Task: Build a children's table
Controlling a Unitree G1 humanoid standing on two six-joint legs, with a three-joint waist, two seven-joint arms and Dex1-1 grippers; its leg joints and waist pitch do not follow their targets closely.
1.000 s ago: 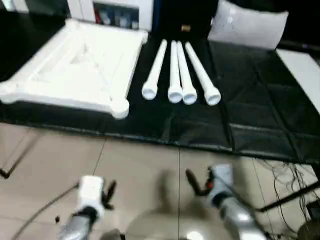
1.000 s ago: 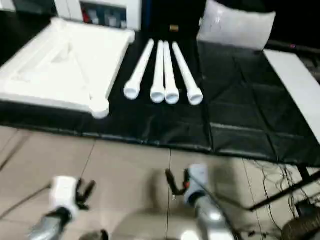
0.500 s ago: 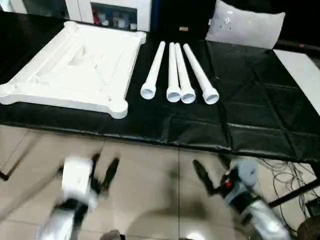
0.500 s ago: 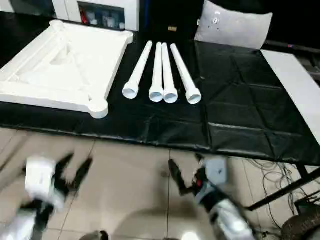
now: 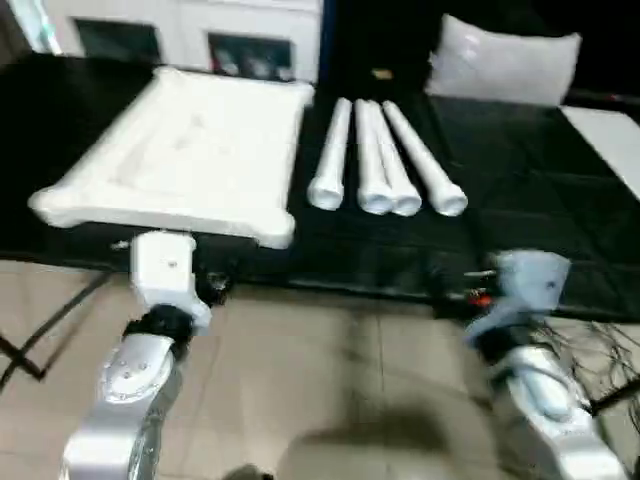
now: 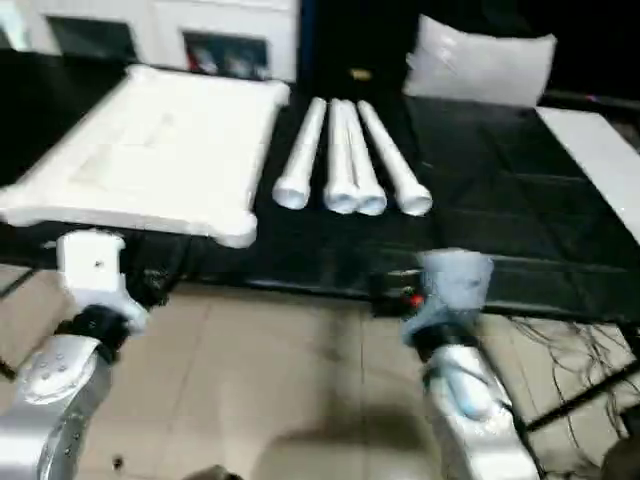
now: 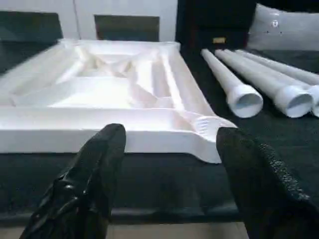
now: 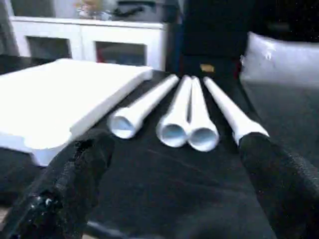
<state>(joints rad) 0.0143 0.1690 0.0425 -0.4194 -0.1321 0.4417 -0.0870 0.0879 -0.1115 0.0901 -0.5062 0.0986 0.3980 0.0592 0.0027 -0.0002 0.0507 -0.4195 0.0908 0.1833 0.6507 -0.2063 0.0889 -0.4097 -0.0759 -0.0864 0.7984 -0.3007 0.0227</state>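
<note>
I have the table top point(image 5: 185, 150) lying underside-up on the left half of the black mat point(image 5: 520, 200), its ribbed hollow face showing clearly in the left wrist view, near edge close to the mat's near edge. Just to its right, the four legs point(image 5: 385, 170) lie side by side, open ends toward me; the middle two touch, the outer two fan slightly away. Nothing is joined yet, so I judge assembly has not begun. My left gripper point(image 7: 169, 169) hangs just short of the top's near right corner, fingers spread wide and empty. My right gripper point(image 8: 169, 179) faces the leg ends, also spread wide with nothing between its fingers. Beyond the mat sit white cabinets point(image 5: 200, 30) and a grey cushion point(image 5: 505, 65), with a flat white board point(image 5: 605, 140) at the far right. The head views are smeared, so I can't say exactly how near the right fingers are to the mat. The risk I see: reaching for one leg could nudge its neighbours, and round legs will roll, perhaps off the near edge.
</note>
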